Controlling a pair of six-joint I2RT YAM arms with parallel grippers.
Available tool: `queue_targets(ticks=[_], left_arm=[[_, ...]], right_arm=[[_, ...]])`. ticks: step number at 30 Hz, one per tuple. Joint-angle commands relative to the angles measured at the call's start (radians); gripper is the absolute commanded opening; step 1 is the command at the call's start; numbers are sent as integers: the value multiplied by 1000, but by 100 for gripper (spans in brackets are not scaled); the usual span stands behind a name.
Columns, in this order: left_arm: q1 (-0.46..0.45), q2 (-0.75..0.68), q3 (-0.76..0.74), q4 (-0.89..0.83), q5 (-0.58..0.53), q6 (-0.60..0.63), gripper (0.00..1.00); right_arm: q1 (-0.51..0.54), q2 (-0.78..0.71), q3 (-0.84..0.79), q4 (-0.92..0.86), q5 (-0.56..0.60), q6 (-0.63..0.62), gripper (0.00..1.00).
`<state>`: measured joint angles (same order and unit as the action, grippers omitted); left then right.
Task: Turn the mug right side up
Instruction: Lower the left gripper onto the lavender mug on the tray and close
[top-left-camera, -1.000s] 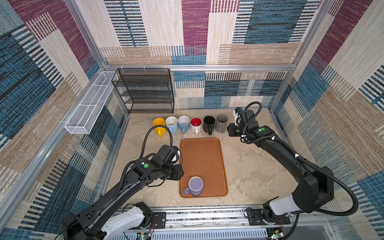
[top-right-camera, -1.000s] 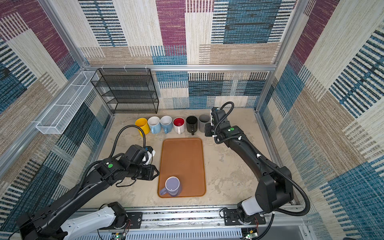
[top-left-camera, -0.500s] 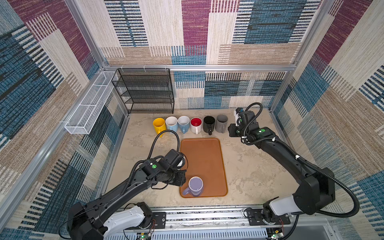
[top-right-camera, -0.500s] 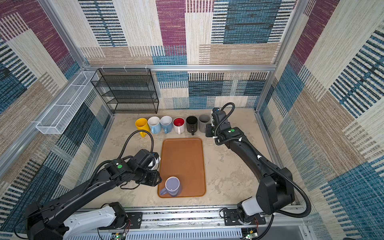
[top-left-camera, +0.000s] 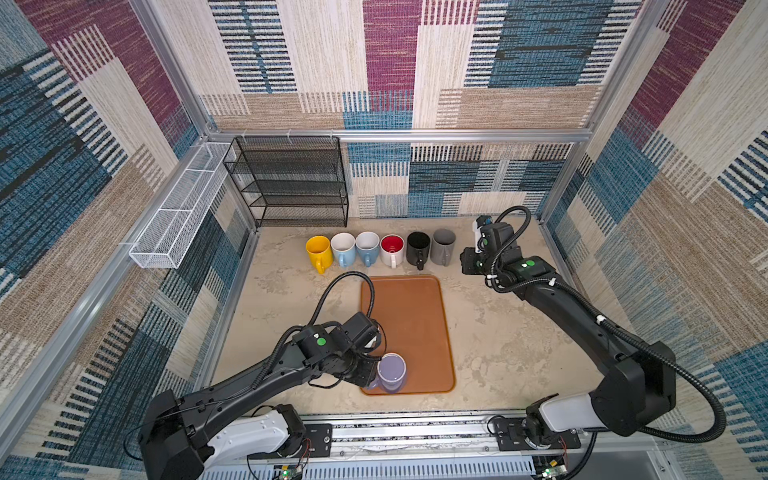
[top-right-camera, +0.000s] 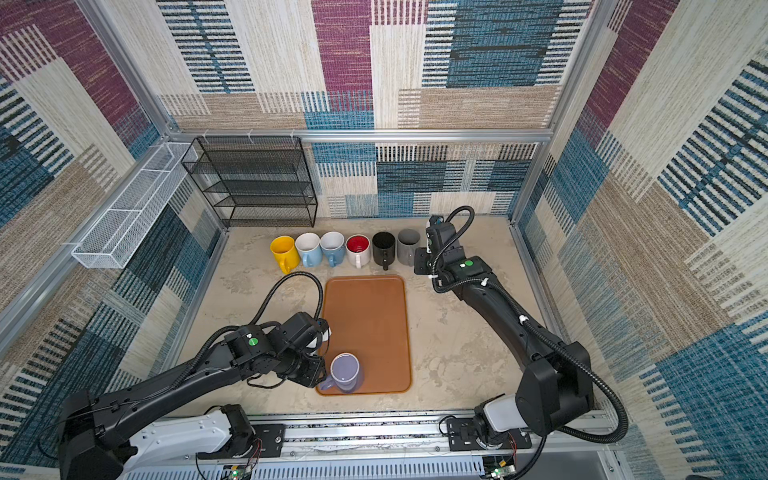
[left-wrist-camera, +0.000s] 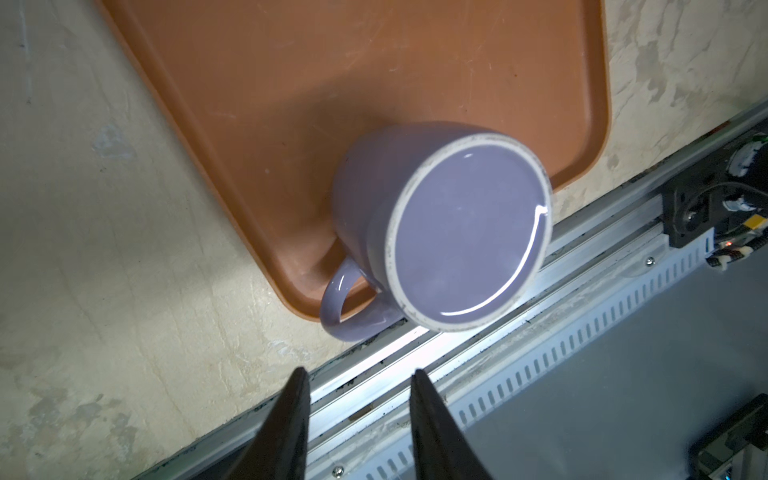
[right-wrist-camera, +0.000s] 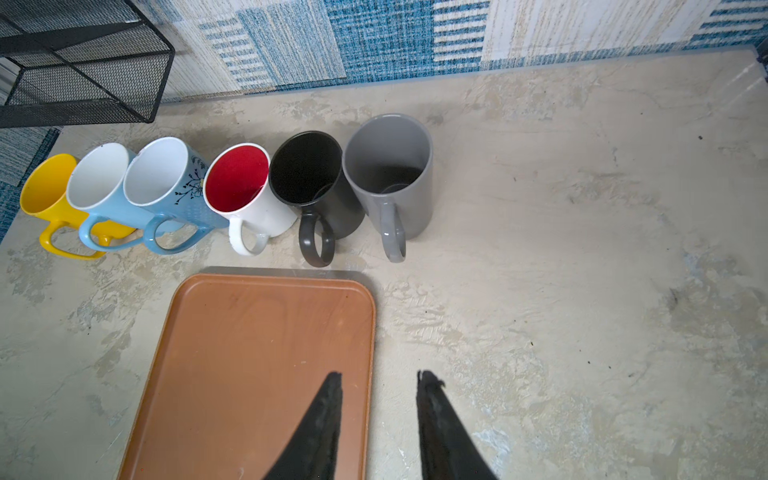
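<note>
- Mug (left-wrist-camera: 457, 232), lilac, stands mouth-down on the brown tray (left-wrist-camera: 374, 83), at the tray corner closest to the left gripper (left-wrist-camera: 357, 374). Its glazed base faces up.
- Its handle (left-wrist-camera: 345, 299) juts out over the tray's rim toward that gripper, just ahead of the fingertips.
- The left gripper's jaws stand parted with nothing between them, and neither finger touches the mug.
- The step in hand looks like the approach for a grasp; the turning itself is not yet begun.
- The next move calls for bringing the parted fingers around the handle or the wall beside it and closing firmly. The mug must then be lifted clear of the tray before the wrist rolls it over and sets it down on its base.
- In both top views the wrist covers the fingertips, so how high they ride against the mug I cannot tell.
- The right gripper (right-wrist-camera: 379, 376) is likewise parted and empty, well apart from the lilac mug, with the grey mug (right-wrist-camera: 390, 178) ahead of it. It seems to have no part in this step.
</note>
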<state>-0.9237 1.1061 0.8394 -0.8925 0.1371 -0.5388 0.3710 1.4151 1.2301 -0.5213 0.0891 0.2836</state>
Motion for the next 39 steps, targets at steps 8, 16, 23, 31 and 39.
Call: queue_targets(ticks=[8, 16, 23, 31, 39], left_arm=[[-81, 95, 14, 85, -14, 24, 37], [-134, 184, 66, 131, -28, 31, 36], [-162, 263, 130, 132, -82, 36, 35], [-172, 278, 165, 112, -158, 50, 35], [-172, 260, 147, 88, -176, 112, 35]], right_arm=[[-1, -28, -6, 1, 20, 14, 33], [-1, -39, -13, -2, 26, 14, 33], [-4, -48, -22, 0, 32, 12, 33], [-12, -61, -33, -2, 38, 10, 33], [-15, -68, -37, -3, 38, 12, 33]])
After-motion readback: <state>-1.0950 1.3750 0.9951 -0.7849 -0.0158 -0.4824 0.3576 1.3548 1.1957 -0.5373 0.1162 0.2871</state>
